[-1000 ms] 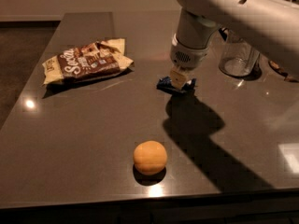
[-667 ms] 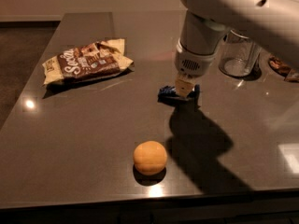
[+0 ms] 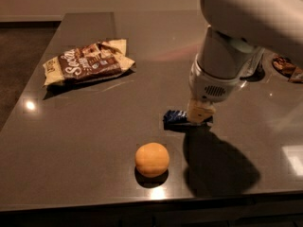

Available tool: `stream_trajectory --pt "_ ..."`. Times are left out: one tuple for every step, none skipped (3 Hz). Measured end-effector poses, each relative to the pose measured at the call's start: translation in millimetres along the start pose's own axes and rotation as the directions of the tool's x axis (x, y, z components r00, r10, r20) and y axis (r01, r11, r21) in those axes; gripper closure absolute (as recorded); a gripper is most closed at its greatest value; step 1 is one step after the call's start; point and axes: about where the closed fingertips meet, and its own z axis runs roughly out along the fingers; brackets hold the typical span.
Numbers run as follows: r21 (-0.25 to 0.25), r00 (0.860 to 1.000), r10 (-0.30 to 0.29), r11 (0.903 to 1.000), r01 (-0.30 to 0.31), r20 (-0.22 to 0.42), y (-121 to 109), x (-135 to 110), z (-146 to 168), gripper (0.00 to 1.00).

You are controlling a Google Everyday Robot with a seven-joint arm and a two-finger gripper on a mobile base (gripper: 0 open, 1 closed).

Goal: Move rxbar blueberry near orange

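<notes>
— One question: why is the gripper [image 3: 200,116] so low?
— It clamps one end of the rxbar blueberry [image 3: 176,117] down at the table [image 3: 85,136]; the orange [image 3: 152,159] lies near, so a short carry should do.

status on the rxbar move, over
Tool clamped on rxbar blueberry, right end. Target orange nearer camera, slightly left, not touching. Nothing between them.

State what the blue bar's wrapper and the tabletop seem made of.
The rxbar blueberry, its right end under the gripper: likely thin plastic film, with a faint sheen. The table: dark polished stone or laminate, since it mirrors light spots.
</notes>
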Motion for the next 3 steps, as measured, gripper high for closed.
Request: stream_trajectory --pt "-0.031 0.999 -0.035 0.9989 0.036 0.034 24 5 -1 1.0" --pt "-0.061 0.996 -0.056 0.9963 0.061 0.074 43 3 0 0.87" --pt "-0.084 0.992 -0.056 0.9943 0.066 0.109 59 1 -1 0.68"
